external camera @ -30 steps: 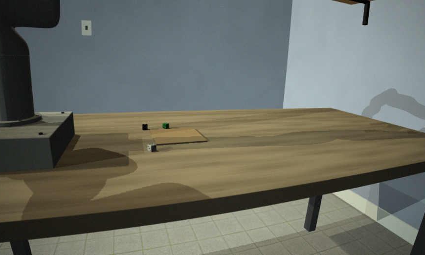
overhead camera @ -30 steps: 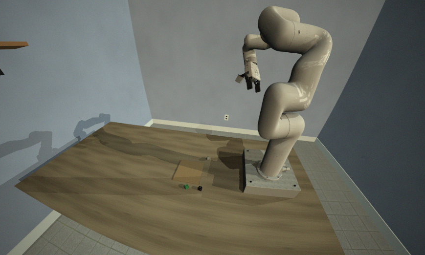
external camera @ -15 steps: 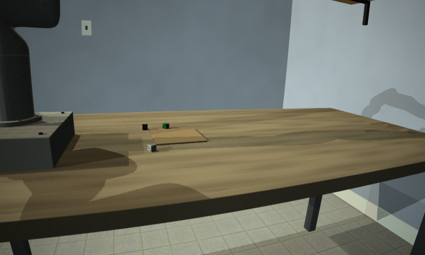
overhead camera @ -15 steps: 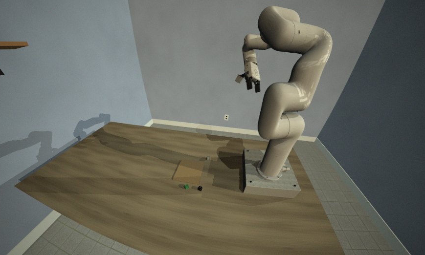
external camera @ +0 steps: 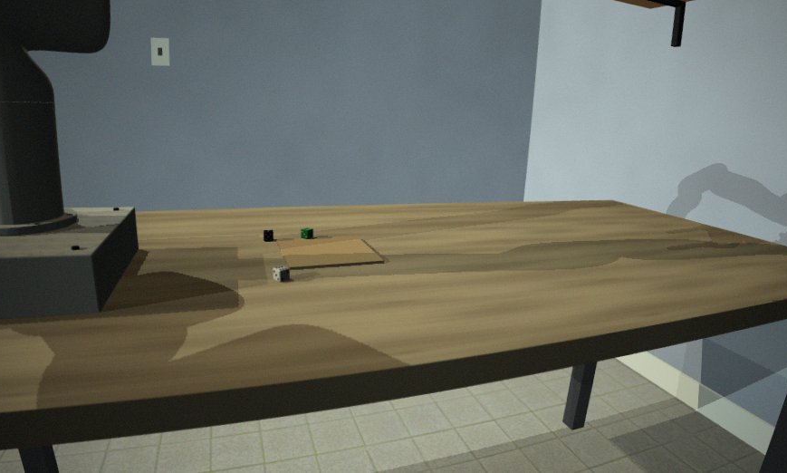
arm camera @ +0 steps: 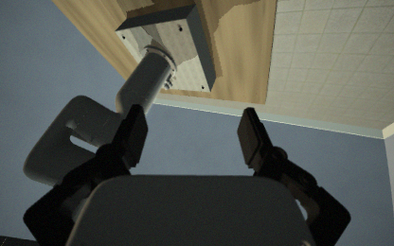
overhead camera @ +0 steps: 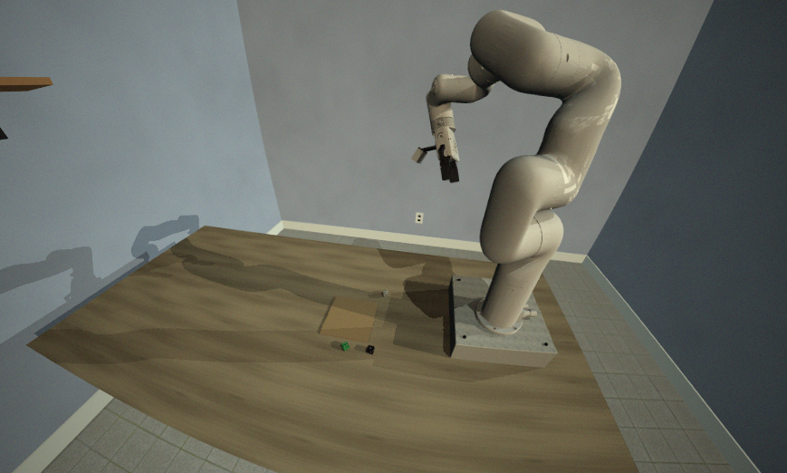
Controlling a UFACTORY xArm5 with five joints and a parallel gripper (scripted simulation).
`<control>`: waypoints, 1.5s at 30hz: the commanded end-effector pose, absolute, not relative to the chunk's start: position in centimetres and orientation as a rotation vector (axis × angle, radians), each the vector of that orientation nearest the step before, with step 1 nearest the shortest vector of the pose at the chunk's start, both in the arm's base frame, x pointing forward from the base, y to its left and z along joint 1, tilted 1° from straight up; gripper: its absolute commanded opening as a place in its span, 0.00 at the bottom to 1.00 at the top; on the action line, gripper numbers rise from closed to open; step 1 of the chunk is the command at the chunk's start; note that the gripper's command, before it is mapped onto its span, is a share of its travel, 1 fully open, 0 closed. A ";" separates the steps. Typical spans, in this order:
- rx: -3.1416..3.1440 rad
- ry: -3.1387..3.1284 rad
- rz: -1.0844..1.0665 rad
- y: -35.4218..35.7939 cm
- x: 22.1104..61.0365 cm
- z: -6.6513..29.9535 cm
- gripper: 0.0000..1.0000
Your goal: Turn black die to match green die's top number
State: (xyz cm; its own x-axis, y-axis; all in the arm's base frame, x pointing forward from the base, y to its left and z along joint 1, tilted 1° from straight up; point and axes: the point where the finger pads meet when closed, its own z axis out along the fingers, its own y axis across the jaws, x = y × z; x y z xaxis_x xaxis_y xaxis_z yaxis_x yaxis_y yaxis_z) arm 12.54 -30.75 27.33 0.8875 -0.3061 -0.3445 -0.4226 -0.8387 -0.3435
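Wood-grain surface (overhead camera: 219,329) beneath a raised beige arm: the gripper (overhead camera: 449,170) hangs high above the grey base block (overhead camera: 502,352), its fingers spread wide and grasping nothing. Off the tan mat (overhead camera: 351,317), just beside one of its edges, sits the black die (overhead camera: 369,349), with the green die (overhead camera: 344,345) close by along the same edge. A white die (external camera: 281,273) rests on the mat's opposite side. Their top numbers are too small to read.
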 end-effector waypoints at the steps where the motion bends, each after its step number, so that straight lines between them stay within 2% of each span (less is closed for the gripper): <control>1: -2.728 0.316 0.348 -30.1 15.3 25.5 1.00; 26: -2.840 -0.674 0.206 -23.6 24.8 18.2 1.00; 45: -2.695 -1.403 0.099 -16.8 29.3 13.8 1.00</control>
State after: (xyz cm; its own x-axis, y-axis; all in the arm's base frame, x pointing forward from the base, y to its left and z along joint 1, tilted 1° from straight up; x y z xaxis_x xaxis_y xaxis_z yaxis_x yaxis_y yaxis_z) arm 28.17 -18.37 14.71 0.6580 0.7527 -0.0232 0.7405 -0.6523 -0.1617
